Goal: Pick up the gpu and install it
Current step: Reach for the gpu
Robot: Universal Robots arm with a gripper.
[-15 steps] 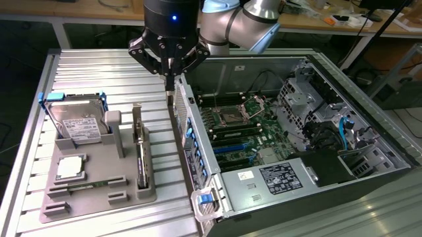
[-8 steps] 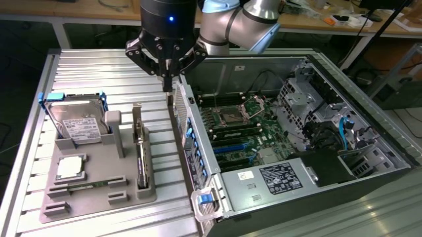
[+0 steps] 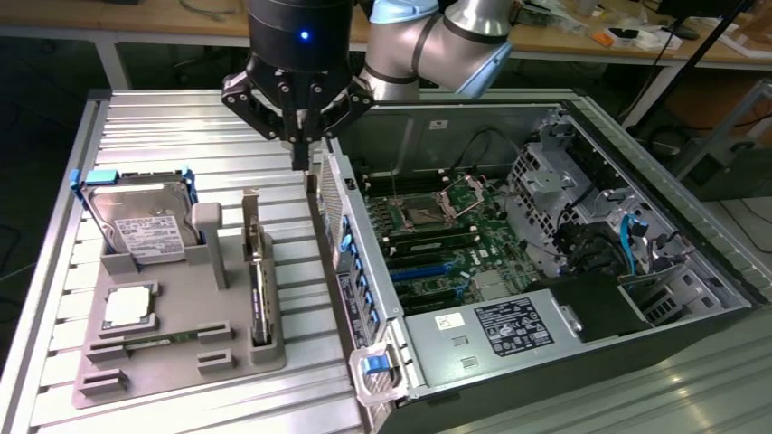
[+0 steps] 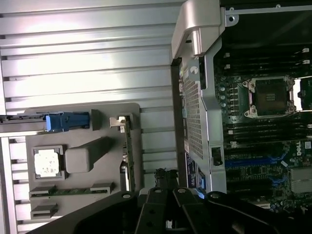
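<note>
Beside the case wall (image 3: 325, 203) hangs the gripper (image 3: 298, 161), fingers together; the gpu (image 3: 255, 271) stands racked.

You work over a silvery ribbed aluminium tabletop (image 3: 157, 127), where bright light glares off the slats. Behind it you see a long pale wooden workbench (image 3: 133, 16) on white legs, its top cluttered with cables, and dark floor (image 3: 18, 181) beneath.

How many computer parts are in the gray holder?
4: hard drive at the holder's far end, processor and memory stick nearer, gpu on edge toward the computer case.
</note>
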